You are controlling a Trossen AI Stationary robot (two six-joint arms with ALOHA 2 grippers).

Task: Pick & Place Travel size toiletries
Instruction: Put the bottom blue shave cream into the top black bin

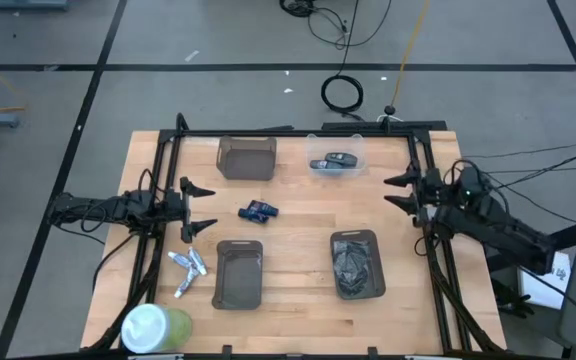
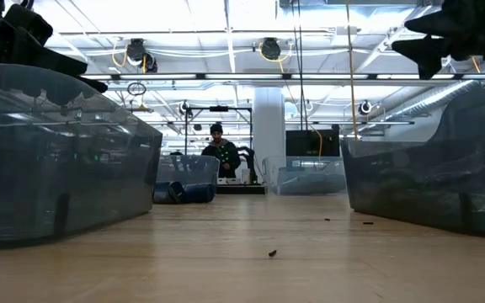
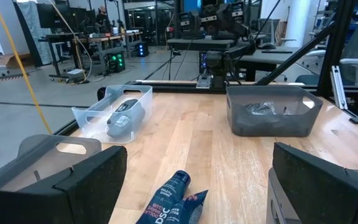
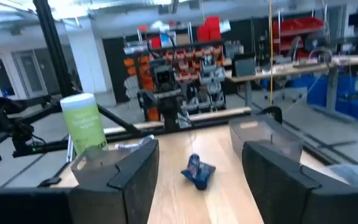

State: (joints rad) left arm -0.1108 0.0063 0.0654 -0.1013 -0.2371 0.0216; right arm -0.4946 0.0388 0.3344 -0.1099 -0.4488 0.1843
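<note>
Pale wooden tabletop (image 1: 298,250). Small white-and-silver squeeze tubes (image 1: 187,270) lying loose at 8 o'clock, just beside empty dark rectangular tray (image 1: 238,274). Left gripper (image 1: 200,207) above tubes, toward 9 o'clock: fingers wide apart, holding nothing. Right gripper (image 1: 398,192) at 3 o'clock, likewise spread and empty.

Two dark arms, matte black wedge-shaped fingers (image 3: 73,180), seemingly black cabling alongside
</note>
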